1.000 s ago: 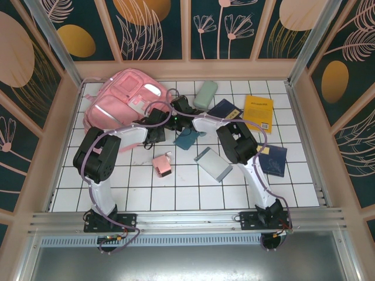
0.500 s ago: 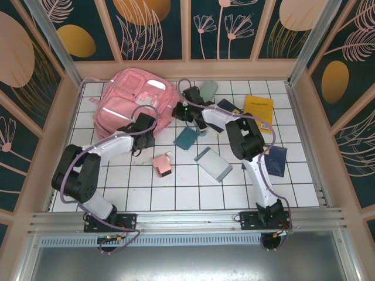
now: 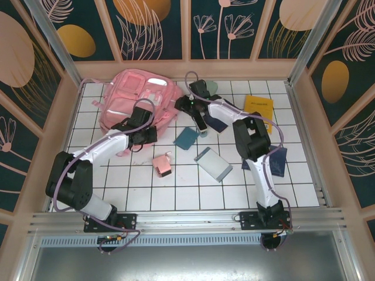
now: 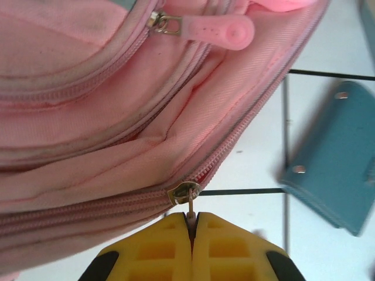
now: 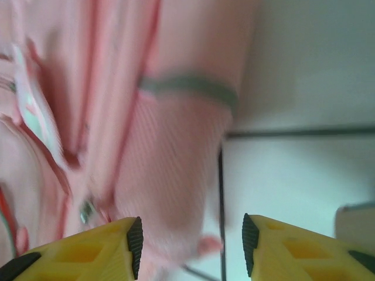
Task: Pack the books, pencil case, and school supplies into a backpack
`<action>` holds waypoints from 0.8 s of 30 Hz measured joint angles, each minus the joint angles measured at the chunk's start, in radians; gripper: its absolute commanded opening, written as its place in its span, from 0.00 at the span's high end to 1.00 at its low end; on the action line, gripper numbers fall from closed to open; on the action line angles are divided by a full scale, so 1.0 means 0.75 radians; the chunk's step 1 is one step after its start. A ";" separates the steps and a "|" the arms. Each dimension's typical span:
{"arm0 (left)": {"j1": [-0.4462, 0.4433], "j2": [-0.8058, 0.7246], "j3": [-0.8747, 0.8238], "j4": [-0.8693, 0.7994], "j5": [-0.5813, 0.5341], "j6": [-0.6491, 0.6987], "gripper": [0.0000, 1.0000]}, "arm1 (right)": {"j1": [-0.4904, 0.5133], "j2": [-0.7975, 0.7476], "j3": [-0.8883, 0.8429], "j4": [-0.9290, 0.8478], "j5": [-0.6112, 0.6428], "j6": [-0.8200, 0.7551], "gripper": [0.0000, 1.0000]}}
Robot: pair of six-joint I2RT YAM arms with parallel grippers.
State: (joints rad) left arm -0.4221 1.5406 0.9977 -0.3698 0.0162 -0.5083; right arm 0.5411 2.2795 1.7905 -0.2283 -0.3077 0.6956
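Left wrist view: your left claw (image 4: 191,225) clamps tight on the zipper pull (image 4: 186,196) of the backpack (image 4: 88,117). Your right claw (image 5: 190,246) gapes, empty, at the backpack's right edge. All books (image 3: 258,111) and school supplies (image 3: 186,139) lie on the desk (image 3: 146,193) beside the backpack; nothing packed yet.

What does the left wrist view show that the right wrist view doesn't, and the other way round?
Left wrist: the left gripper shut on a metal zipper pull of the backpack, a pink pull tab above, and the teal pad on the tiles. Right wrist: the right gripper open, a blurred ribbed pink strap with a grey-green band ahead of it. Shared: pink backpack fabric and the white tiled table with dark grid lines.
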 measured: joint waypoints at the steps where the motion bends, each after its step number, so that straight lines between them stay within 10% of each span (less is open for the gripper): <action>1: -0.005 0.004 0.009 0.004 0.017 0.001 1.00 | 0.009 -0.035 -0.060 0.019 -0.001 0.019 0.50; 16: -0.064 0.047 0.022 0.038 0.134 0.010 1.00 | 0.198 -0.198 -0.385 0.234 -0.130 0.315 0.51; 24: -0.064 0.047 0.021 0.037 0.104 0.009 1.00 | 0.206 -0.142 -0.337 0.245 -0.169 0.364 1.00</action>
State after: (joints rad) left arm -0.4702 1.5757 1.0138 -0.3420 0.0944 -0.5018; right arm 0.6956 2.1731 1.5375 -0.0444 -0.4347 0.9684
